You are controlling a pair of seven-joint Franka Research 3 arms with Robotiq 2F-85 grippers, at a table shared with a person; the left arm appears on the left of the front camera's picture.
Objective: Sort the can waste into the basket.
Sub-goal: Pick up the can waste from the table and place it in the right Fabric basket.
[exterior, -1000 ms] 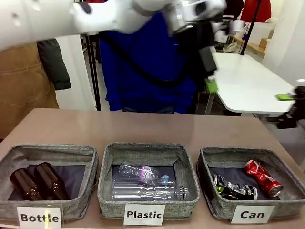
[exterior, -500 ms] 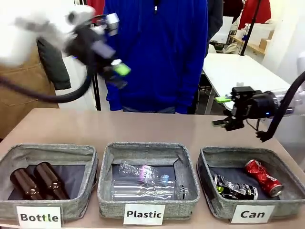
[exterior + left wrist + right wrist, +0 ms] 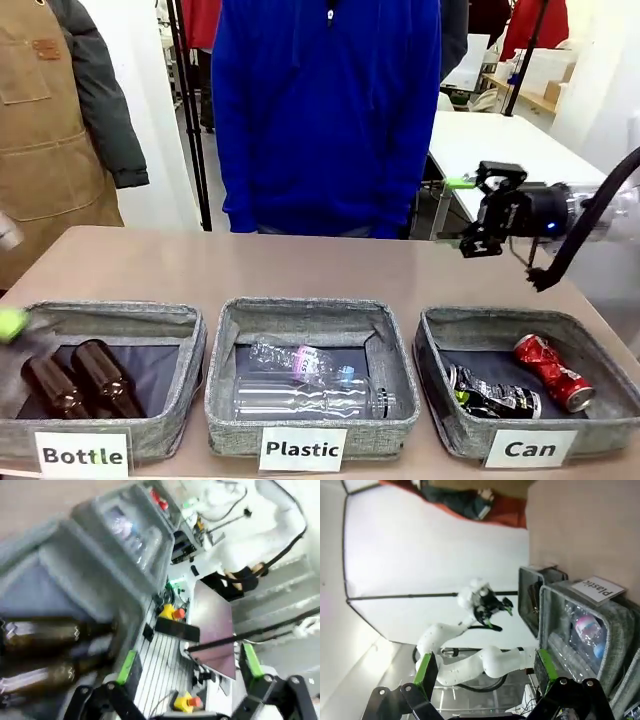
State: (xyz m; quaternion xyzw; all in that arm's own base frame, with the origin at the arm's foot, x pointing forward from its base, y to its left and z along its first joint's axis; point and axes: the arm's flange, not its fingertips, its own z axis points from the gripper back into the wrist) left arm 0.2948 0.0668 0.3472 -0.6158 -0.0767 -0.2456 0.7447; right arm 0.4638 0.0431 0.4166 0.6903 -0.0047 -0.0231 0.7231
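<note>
Brown tabletop (image 3: 300, 265) across the front view, three grey fabric baskets lined up along its near edge, a person in a blue top (image 3: 330, 110) standing at twelve o'clock. Over at four o'clock sits the Can basket (image 3: 440, 385), and both crushed cans lie inside it: the red can (image 3: 552, 372) toward the right wall, the black can (image 3: 495, 397) just beside it on the left. Plastic basket (image 3: 225, 370) in the middle carries clear bottles (image 3: 305, 385), Bottle basket (image 3: 190, 345) at eight o'clock carries brown glass bottles (image 3: 75, 380). Right end effector (image 3: 468, 213) hovers at two o'clock above the tabletop, fingers spread, holding nothing. Left end effector (image 3: 187, 662), in its wrist view, stands wide open and empty, brown bottles blurred beneath it.
</note>
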